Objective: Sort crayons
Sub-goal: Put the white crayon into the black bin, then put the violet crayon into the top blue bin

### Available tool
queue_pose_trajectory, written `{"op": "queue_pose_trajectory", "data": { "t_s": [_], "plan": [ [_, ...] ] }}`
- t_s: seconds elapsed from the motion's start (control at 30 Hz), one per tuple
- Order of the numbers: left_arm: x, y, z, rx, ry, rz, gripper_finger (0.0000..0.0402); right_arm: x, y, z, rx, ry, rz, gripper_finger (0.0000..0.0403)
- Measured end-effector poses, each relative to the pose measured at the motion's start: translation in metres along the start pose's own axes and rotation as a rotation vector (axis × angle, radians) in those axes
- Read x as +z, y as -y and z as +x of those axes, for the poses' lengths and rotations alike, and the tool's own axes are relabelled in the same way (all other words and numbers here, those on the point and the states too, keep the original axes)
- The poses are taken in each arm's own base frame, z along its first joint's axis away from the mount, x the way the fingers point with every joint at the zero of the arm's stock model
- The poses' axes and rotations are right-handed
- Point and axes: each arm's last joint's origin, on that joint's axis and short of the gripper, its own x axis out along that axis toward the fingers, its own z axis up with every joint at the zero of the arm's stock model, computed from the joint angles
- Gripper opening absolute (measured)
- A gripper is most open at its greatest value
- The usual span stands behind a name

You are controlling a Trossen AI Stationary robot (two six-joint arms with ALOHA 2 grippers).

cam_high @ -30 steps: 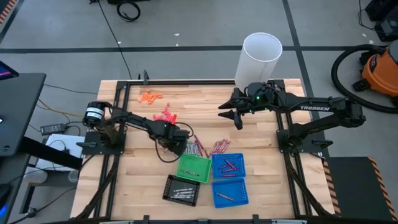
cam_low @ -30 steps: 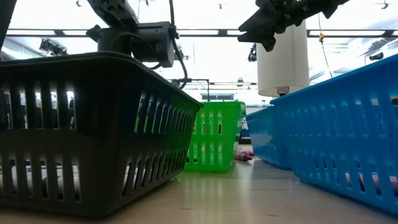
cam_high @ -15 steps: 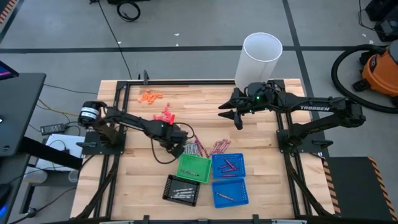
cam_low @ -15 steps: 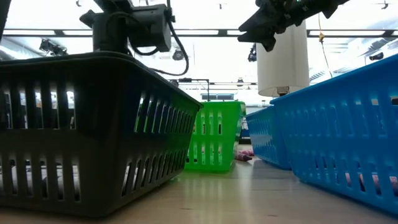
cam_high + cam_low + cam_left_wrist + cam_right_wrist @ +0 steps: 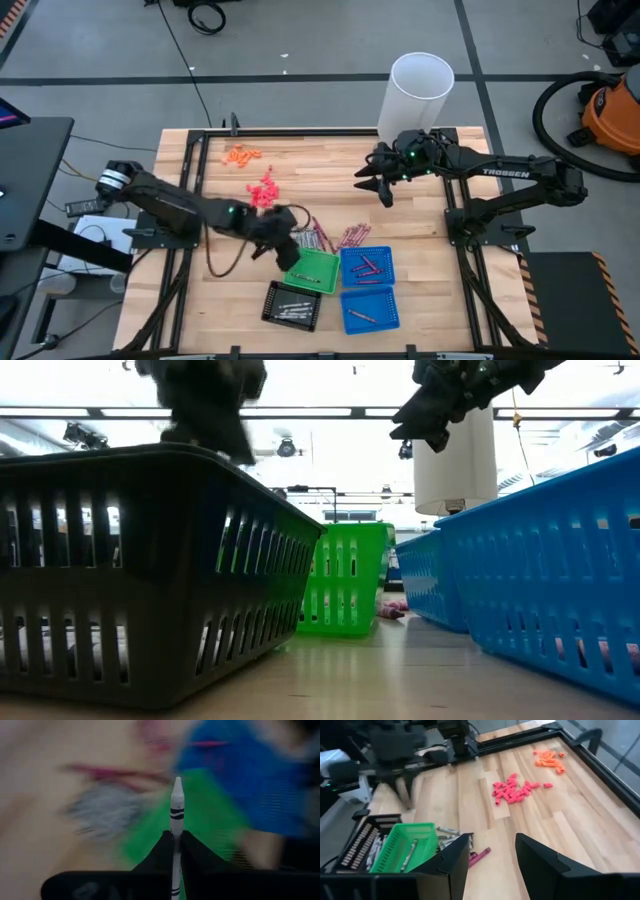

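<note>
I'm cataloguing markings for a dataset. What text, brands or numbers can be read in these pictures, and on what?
"TROSSEN": white letters on the right arm, in the high view.
Crayon held in the left gripper: black bands only, no words readable.
Nothing readable on the baskets or the white cylinder.

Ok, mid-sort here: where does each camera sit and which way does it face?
High: overhead, straight down on the table, both arms, trays.
Low: table height, looking level past the black tray to the green tray; arms above.
Left wrist: behind the left gripper, shut on a white crayon.
Right wrist: over the open right gripper, facing the pink bits.
Shared: the green tray appears in all four.
</note>
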Motion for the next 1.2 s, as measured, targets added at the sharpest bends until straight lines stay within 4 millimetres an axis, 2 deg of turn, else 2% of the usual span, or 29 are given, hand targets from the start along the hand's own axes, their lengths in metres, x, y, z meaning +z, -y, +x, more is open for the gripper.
{"op": "queue_pose_trajectory", "data": {
  "t_s": [0.17, 0.3, 0.5, 0.63, 0.77, 0.87, 1.0, 1.2],
  "plan": [
    [-0.027, 0.038, 0.013, -0.187, -0.001, 0.188, 0.0016, 0.0, 0.0, 0.001, 0.017, -0.004, -0.074, 0.0169],
    [-0.051, 0.054, 0.032, -0.22, -0.036, 0.222, 0.0017, 0.0, 0.0, 0.007, 0.023, -0.002, -0.091, 0.0169],
    [-0.079, 0.056, 0.056, -0.19, -0.14, 0.267, 0.0022, -0.002, -0.005, 0.013, 0.05, -0.011, -0.054, 0.0169],
    [-0.085, 0.056, 0.061, -0.219, -0.214, 0.274, 0.0055, -0.003, -0.009, 0.014, 0.077, -0.018, -0.057, 0.0169],
    [-0.083, 0.059, 0.056, -0.279, -0.245, 0.256, 0.0108, -0.003, -0.011, 0.014, 0.078, -0.017, -0.062, 0.0169],
    [-0.072, 0.063, 0.047, -0.329, -0.244, 0.246, 0.0133, -0.003, -0.01, 0.015, 0.054, -0.018, -0.062, 0.0169],
    [-0.055, 0.062, 0.032, -0.303, -0.245, 0.298, 0.014, -0.003, -0.008, 0.017, 0.029, -0.014, -0.06, 0.0169],
    [-0.024, 0.037, 0.02, -0.152, -0.274, 0.251, 0.0141, -0.007, -0.004, 0.031, 0.042, -0.047, -0.023, 0.0169]
  ]
}}
